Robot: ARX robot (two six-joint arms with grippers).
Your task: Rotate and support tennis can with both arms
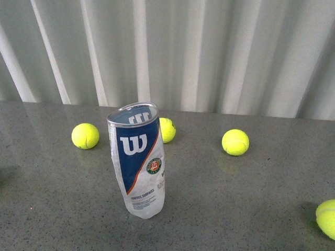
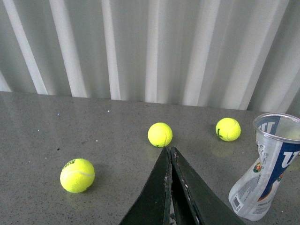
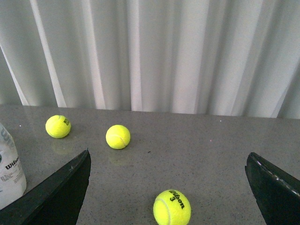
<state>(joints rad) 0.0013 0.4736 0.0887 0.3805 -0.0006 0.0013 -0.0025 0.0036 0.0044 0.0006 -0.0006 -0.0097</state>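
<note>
The tennis can (image 1: 139,159), a clear dented tube with a blue label and white "W", stands upright and open-topped on the grey table (image 1: 251,198), leaning slightly. Neither arm shows in the front view. In the left wrist view the can (image 2: 267,164) stands apart from my left gripper (image 2: 169,149), whose jaws are pressed together on nothing. In the right wrist view only a sliver of the can (image 3: 8,164) shows beside one finger. My right gripper (image 3: 168,161) is wide open and empty, with a yellow ball (image 3: 172,207) lying between its fingers.
Yellow tennis balls lie on the table: one left of the can (image 1: 85,136), one just behind it (image 1: 167,129), one to the right (image 1: 235,142), one at the front right edge (image 1: 327,218). A white pleated curtain (image 1: 209,52) closes off the back.
</note>
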